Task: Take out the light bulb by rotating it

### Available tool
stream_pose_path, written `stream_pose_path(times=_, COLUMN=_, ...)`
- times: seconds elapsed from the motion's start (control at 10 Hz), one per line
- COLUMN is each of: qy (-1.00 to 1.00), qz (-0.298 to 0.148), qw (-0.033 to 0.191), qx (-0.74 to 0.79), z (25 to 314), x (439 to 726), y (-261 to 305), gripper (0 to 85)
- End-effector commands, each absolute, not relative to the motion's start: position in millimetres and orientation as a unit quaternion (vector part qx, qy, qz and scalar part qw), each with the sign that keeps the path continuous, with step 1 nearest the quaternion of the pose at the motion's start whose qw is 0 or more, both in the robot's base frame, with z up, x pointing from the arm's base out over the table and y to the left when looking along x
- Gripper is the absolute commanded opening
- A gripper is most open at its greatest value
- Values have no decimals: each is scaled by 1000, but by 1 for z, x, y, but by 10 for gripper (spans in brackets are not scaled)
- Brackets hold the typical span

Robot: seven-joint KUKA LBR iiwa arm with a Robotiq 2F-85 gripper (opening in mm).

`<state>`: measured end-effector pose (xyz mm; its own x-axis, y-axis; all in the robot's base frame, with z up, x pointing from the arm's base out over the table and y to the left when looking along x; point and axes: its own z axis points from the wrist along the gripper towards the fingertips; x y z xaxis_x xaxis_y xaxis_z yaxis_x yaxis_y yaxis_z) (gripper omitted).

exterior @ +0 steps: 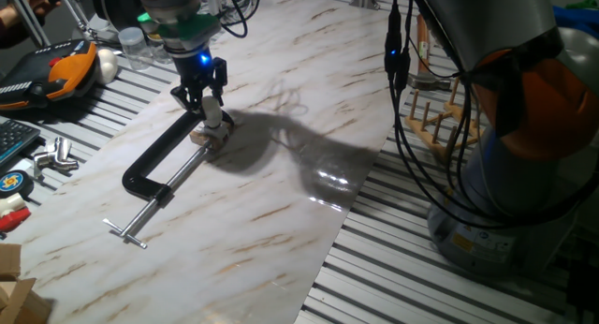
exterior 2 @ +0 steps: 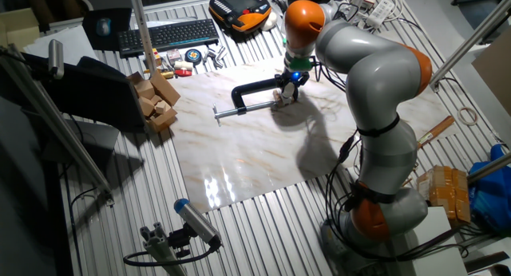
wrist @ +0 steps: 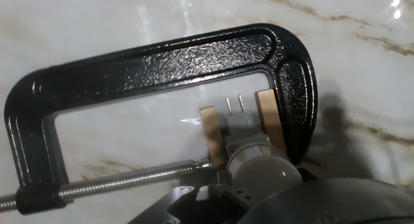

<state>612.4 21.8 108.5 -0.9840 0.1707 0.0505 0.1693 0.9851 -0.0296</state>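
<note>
The light bulb [exterior: 212,110] is a small frosted white globe with a silver screw base. It stands in a small tan wooden block [exterior: 210,135] held in the jaws of a black C-clamp [exterior: 153,171] on the marble board. In the hand view the bulb [wrist: 265,173] fills the lower middle. Its base meets a grey socket [wrist: 242,123] between the block's tan sides [wrist: 210,138], inside the clamp [wrist: 162,56]. My gripper [exterior: 203,95] comes down from above with its fingers closed around the globe. It also shows in the other fixed view [exterior 2: 289,82].
The clamp's screw handle [exterior: 126,232] points toward the board's near-left edge. An orange-black pendant [exterior: 64,69], a white egg-like thing [exterior: 109,66] and metal parts [exterior: 54,156] lie to the left. A wooden rack [exterior: 438,118] stands to the right. Wooden blocks [exterior 2: 156,100] and a keyboard [exterior 2: 168,33] are nearby.
</note>
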Motion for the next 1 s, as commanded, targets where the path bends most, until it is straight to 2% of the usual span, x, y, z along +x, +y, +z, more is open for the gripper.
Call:
stream_pose_path(times=0.0, qy=-997, qz=13, qw=27, qx=-75, z=109, x=612, y=22, gripper=0)
stream_pose_path(times=0.9, qy=-999, qz=20, qw=20, qx=34, z=110, x=612, y=22, gripper=0)
